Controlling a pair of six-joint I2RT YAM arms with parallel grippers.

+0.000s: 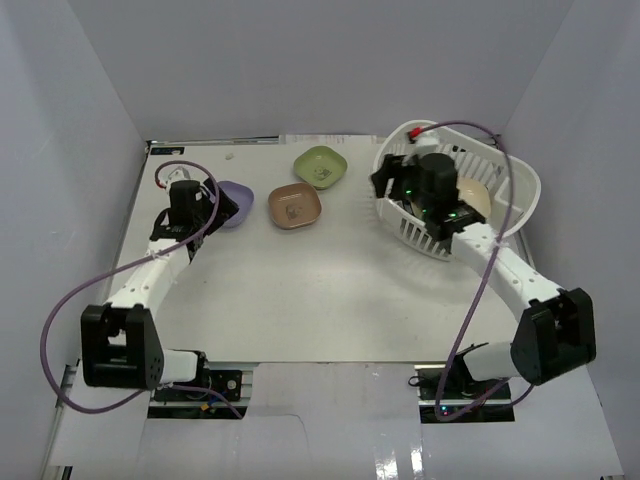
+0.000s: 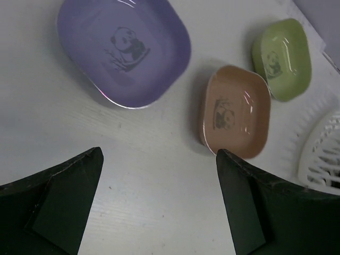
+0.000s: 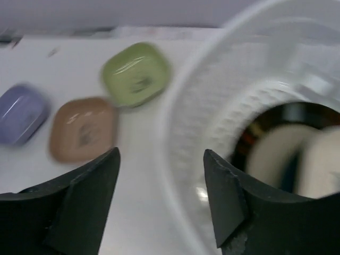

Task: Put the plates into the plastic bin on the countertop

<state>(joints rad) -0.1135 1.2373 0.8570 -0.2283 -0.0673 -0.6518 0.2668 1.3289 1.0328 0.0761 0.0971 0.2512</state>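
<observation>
White countertop (image 1: 330, 290): lavender dish (image 1: 235, 203), brown dish (image 1: 295, 207) and green dish (image 1: 320, 167) wait upper centre. Left gripper (image 2: 159, 159), jaws wide, hovers by the lavender dish, apparently to grasp it. Right gripper (image 3: 162, 159), jaws apart and empty, hangs over the plastic bin (image 1: 520, 210), upper right, which holds plates.

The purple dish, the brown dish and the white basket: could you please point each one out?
purple dish (image 2: 123, 48): left wrist view, on its panda print.
brown dish (image 1: 295, 206): top view, its middle.
white basket (image 1: 536, 190): top view, its right rim.
</observation>
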